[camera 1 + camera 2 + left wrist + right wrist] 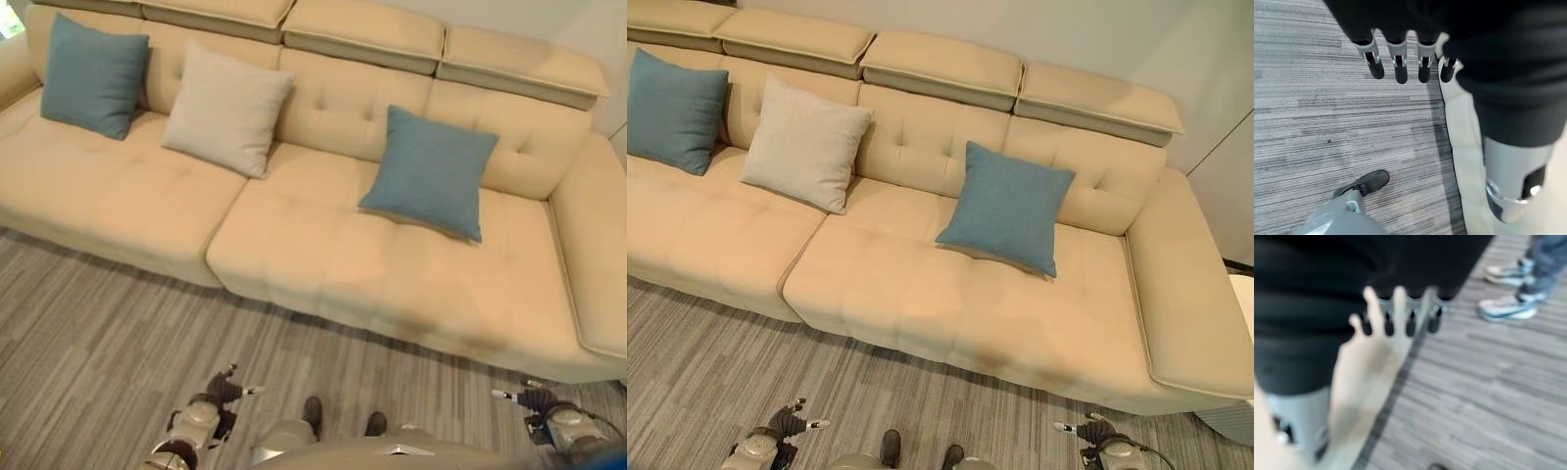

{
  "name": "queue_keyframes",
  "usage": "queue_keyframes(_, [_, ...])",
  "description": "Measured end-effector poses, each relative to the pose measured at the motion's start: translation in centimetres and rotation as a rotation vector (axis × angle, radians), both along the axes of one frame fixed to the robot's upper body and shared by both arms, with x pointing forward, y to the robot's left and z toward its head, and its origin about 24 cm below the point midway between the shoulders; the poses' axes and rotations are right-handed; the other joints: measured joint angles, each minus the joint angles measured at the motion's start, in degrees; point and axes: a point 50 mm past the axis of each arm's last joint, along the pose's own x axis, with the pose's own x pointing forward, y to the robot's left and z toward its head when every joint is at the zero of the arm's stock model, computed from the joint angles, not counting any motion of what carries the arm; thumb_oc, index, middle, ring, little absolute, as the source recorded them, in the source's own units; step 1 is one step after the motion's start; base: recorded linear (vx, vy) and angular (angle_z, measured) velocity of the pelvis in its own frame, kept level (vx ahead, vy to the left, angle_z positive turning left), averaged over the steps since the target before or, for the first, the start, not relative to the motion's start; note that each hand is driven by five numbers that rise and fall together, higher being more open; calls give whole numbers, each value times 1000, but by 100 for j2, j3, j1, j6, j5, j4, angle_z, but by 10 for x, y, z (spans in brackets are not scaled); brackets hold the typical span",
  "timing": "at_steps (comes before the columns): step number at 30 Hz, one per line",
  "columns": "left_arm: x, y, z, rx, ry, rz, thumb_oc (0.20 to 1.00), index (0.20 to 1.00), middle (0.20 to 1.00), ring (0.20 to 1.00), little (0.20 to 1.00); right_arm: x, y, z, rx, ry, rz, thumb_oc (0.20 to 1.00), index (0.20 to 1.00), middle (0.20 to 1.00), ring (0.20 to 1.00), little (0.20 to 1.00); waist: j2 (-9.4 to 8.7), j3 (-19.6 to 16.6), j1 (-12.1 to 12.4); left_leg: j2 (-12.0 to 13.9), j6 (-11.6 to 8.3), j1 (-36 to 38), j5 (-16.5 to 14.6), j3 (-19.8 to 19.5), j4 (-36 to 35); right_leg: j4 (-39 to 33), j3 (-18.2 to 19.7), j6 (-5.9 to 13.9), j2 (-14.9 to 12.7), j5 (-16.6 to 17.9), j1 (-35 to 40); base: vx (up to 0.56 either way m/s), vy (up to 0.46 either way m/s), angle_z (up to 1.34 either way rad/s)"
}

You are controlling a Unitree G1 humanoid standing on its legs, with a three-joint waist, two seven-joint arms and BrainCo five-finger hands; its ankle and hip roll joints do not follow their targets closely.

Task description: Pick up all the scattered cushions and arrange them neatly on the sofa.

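A long cream sofa (323, 264) stands on the grey striped floor (88, 343). Three cushions lean against its backrest: a blue cushion (93, 75) at the left end, a beige cushion (225, 110) just beside it, and another blue one (431, 172) well apart to the right. Well above the floor, the left hand (227, 389) and right hand (529, 399) hang with fingers straight, holding nothing. A person's shoes (1506, 308) stand near the right hand.

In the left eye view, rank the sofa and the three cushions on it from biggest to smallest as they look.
1. sofa
2. right blue cushion
3. cream cushion
4. left blue cushion

The cushions look close in size; nearness may explain the differences.
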Motion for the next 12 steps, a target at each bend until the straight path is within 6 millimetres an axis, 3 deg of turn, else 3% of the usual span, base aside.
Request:
queue_keyframes(3, [2,-6,-1,-13,-9,-11,1000,1000,1000,1000,1000,-5,-1,-1,-1,16,-13,1000,1000,1000,1000,1000,98,-98,51,13,-65,70,92,-95,-108,-578,-49,-93,114,338,352,-68,-62,9])
queue_keyframes(8, [6,-15,-1,-25,-17,-56,1000,1000,1000,1000,1000,-12,-4,-2,-6,45,-41,1000,1000,1000,1000,1000,175,-212,-77,47,-122,142,139,-320,-111,-581,-256,-149,165,330,502,-28,-22,23])
queue_keyframes(11, [-3,-20,-5,-46,7,-57,1000,1000,1000,1000,1000,-8,13,-9,1,45,1,1000,1000,1000,1000,1000,172,-324,-110,72,-182,162,137,-413,-140,-581,-350,-171,190,273,547,5,0,14])
queue_keyframes(12, [-3,-24,-6,-58,8,-57,1000,1000,1000,1000,1000,-18,27,-18,37,65,1,1000,1000,1000,1000,1000,145,-369,-143,84,-188,159,140,-409,-135,-580,-344,-192,198,265,514,21,11,4])
